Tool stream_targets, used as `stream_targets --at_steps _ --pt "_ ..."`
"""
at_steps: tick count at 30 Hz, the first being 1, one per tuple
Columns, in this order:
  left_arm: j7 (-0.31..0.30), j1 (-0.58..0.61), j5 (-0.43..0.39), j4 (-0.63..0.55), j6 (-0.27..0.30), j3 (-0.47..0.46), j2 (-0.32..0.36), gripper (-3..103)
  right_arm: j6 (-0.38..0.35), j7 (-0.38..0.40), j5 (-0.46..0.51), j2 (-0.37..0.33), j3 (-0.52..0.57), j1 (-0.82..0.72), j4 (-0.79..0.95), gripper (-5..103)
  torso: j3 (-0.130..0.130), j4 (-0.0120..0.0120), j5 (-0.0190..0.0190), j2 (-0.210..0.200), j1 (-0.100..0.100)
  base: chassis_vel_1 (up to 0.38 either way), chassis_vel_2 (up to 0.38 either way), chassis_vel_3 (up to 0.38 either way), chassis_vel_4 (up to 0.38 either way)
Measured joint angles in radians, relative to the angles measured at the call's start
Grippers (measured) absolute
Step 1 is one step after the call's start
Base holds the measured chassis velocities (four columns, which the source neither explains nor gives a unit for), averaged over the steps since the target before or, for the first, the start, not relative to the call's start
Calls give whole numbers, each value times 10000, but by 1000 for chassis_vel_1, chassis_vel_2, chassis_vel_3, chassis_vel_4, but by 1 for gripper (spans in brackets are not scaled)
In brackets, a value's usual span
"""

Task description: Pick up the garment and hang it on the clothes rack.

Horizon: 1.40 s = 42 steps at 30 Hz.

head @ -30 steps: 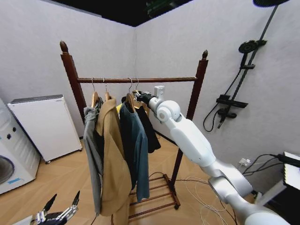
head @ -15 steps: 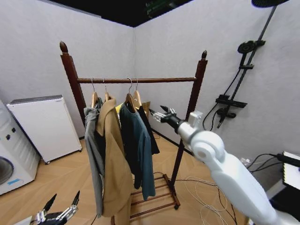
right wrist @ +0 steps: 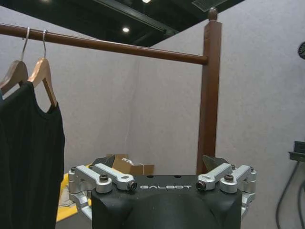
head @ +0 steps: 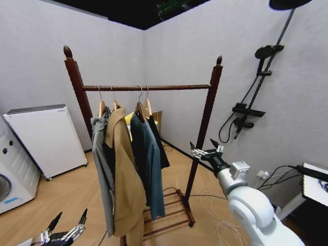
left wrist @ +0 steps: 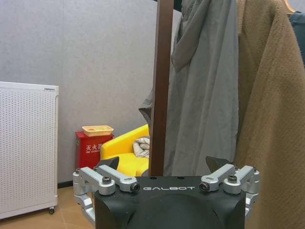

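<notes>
Already your garment [head: 156, 136] hangs on the clothes rack [head: 148, 87] at frame centre, both the right gripper [head: 206, 151] and the low left gripper [head: 65, 230] spread empty, so nothing seems left.

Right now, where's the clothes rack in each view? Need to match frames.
Head view: clothes rack mid-frame, both posts, rail and base shelf.
Left wrist view: one post straight ahead, with the grey garment and tan coat beside it.
Right wrist view: rail running into the knob-topped post.
Shared landmarks: the tan coat ties head to left wrist; the black T-shirt ties head to right wrist.
</notes>
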Motion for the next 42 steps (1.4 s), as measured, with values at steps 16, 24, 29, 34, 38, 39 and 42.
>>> stream_targets --at_steps 16,24,29,34,38,39,42 --pt "-3 -1 0 0 0 -1 0 100 568 -428 -1631 1775 409 -1898 848 100 2 1 0 -1 3 -65 -83 -90 -73" --pt "-3 0 0 0 0 0 0 100 588 -428 -1838 1918 404 -2167 1097 100 2 0 1 -1 3 -123 -126 -132 -124" --pt "-4 0 0 0 0 -1 0 100 587 -428 -1796 1884 421 -2208 1163 100 2 1 1 -2 4 -118 -136 -136 -133" --pt "-5 0 0 0 0 -1 -1 100 534 -426 -1766 1866 425 -2241 1163 100 3 0 2 -2 4 -90 -165 -151 -97" --pt "-5 0 0 0 0 0 -1 100 528 -426 -1766 1872 425 -2295 1164 100 2 0 -2 -2 4 -60 -190 -183 -75" --pt "-5 0 0 0 0 0 -1 100 528 -426 -1766 1872 425 -2295 1164 100 2 0 -2 -2 4 -54 -211 -206 -62" --pt "-4 0 0 0 0 0 0 100 521 -425 -1762 1866 426 -2329 1162 100 2 0 0 -2 5 5 -225 -237 -16"
